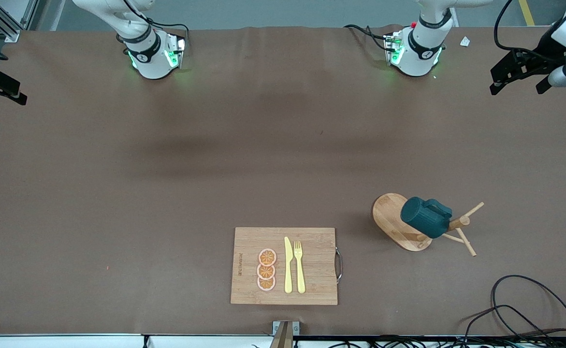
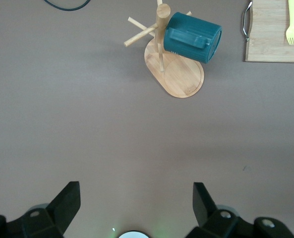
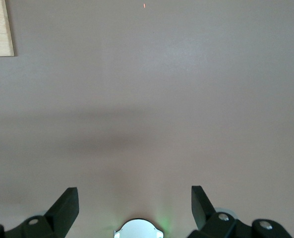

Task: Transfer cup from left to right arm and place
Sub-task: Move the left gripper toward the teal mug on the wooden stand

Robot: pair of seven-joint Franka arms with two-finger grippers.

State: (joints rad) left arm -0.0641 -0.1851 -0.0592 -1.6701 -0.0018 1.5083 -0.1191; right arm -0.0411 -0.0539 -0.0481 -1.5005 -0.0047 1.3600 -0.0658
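The cup (image 1: 426, 217) hangs tilted on my wooden mug tree (image 1: 408, 227), near the surface's camera-side edge toward my left arm's end. My left tool (image 2: 137, 203) and right tool (image 3: 135, 206) both hover released over bare brown surface (image 1: 166, 193), holding nothing. The cutting board (image 1: 312, 270) carries dark side lettering, unreadable.

White arms (image 1: 142, 46) with black joint bands, green-lit bases, black cables, and black jaws.
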